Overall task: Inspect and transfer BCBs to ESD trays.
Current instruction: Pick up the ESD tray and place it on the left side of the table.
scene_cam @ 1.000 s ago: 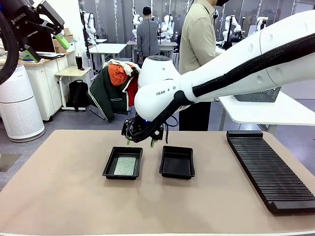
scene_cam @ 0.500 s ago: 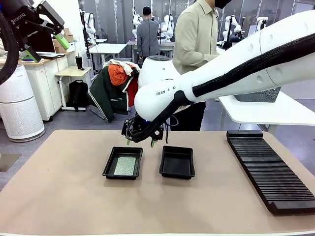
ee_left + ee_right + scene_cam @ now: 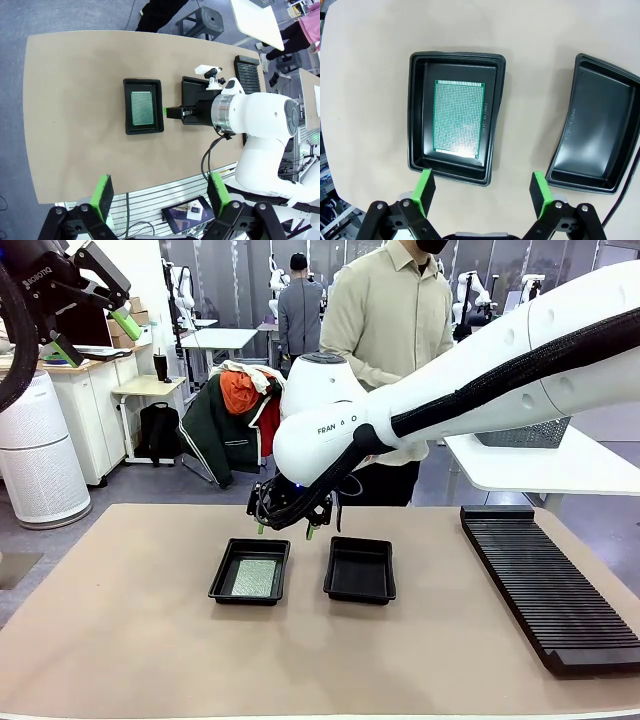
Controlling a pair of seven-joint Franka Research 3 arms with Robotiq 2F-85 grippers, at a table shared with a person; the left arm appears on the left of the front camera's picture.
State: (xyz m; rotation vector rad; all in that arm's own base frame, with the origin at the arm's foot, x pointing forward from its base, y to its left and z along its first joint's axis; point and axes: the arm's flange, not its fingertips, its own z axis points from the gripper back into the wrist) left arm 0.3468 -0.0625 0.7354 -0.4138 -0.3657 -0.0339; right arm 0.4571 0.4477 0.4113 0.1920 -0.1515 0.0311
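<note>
Two trays sit as before and both arms hold still. Only the person (image 3: 385, 325) at the far side has edged left. The green board (image 3: 252, 577) lies flat in the left tray (image 3: 222, 585), long axis running away from the robot. The right gripper (image 3: 285, 532) hovers open above the gap beside the right tray (image 3: 360, 592). The left gripper (image 3: 160, 186) is open, high up. A ribbed rack (image 3: 545, 580) lies well right.

The open right pincer (image 3: 285, 532) hangs above the left ESD tray's (image 3: 218, 586) near right corner. A BCB (image 3: 253, 578) lies inside it.
</note>
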